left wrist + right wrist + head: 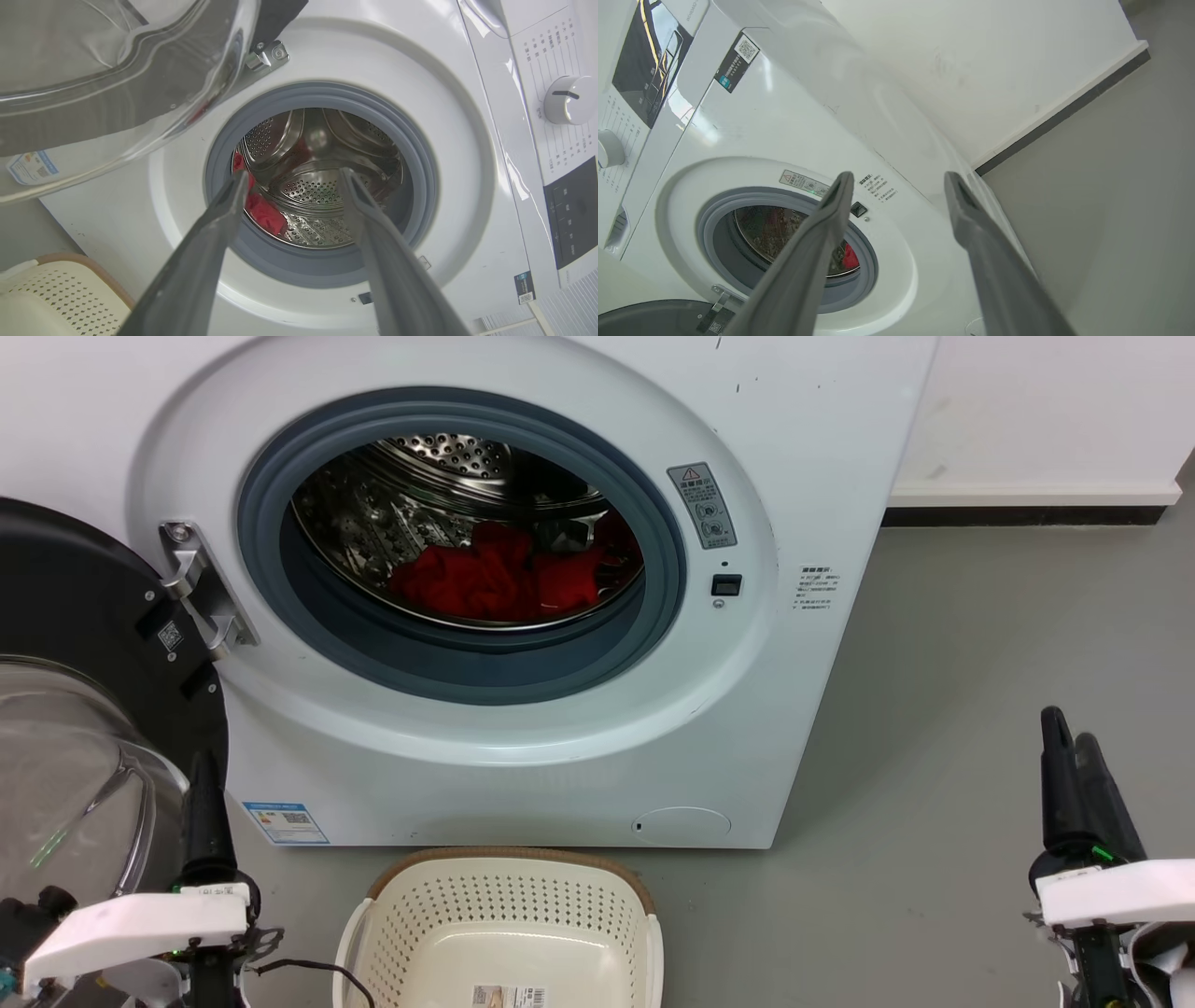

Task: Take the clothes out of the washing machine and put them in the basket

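The white washing machine [523,775] stands with its porthole uncovered. Red clothes [485,581] lie heaped in the bottom of the steel drum; they also show as clothes [264,214] and clothes [850,255] in the wrist views. On the floor right before the machine sits the cream basket [504,857], with only a paper label on its bottom. My left gripper [202,775] hangs low at the left beside the basket, open and holding nothing, its fingers [233,196] pointing toward the drum. My right gripper [1071,733] is open and holds nothing, far right over the floor.
The black-framed glass door [84,616] is swung open to the left, close beside my left gripper. Grey floor [934,709] spreads to the right of the machine up to a wall with a dark baseboard [1027,513]. A thin black cable [308,971] runs beside the basket.
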Available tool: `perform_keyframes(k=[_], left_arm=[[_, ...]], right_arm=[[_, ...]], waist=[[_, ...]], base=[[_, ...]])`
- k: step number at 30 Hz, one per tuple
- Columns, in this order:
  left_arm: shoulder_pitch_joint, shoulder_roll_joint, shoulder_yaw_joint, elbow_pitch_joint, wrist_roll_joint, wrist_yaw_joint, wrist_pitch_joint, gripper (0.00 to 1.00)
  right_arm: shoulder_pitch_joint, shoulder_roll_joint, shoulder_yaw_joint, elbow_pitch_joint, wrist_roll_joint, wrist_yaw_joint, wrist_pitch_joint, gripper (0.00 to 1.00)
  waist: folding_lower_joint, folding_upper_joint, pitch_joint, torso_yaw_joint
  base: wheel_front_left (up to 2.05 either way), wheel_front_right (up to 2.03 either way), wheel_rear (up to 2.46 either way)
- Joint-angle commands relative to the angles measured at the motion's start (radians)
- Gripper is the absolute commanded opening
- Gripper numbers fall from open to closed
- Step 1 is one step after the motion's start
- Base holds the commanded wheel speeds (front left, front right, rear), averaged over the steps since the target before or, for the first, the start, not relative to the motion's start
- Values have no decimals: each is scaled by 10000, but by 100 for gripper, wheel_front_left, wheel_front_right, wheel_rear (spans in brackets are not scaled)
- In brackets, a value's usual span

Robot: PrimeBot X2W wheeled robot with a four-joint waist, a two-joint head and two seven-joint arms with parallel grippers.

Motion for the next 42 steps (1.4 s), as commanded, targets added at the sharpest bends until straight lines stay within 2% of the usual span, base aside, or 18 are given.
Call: perform_keyframes(k=[1, 4, 9, 21, 31, 42], left_arm=[[-104, 25, -35, -315, 308, 115, -95, 100], [-43, 25, -245, -703, 901, 321, -198, 100], [79, 26, -671, -1376, 1896, 414, -363, 100], [366, 28, -1666, -2047, 4208, 315, -731, 100], [480, 29, -2369, -2240, 6282, 837, -998, 100], [630, 337, -3114, -2222, 7659, 1495, -1276, 100]], right_arm=[[-217, -45, 38, -358, -512, 1, -88, 100], [-229, -45, 255, -862, -1562, 1, -193, 100], [-182, -45, 577, -1400, -2845, 1, -362, 100], [7, -45, 911, -1904, -4745, 1, -724, 100], [230, -46, 1111, -1793, -5952, 1, -1008, 100], [461, -45, 1319, -1742, -7348, 0, -1286, 100]], waist=[[0, 0, 9, -1], [0, 0, 41, -3], [0, 0, 86, -9], [0, 0, 159, -45], [0, 0, 174, -79], [0, 0, 217, -86]], base=[[0, 0, 0], [0, 0, 0], [0, 0, 0], [0, 0, 0], [0, 0, 0], [0, 0, 0]])
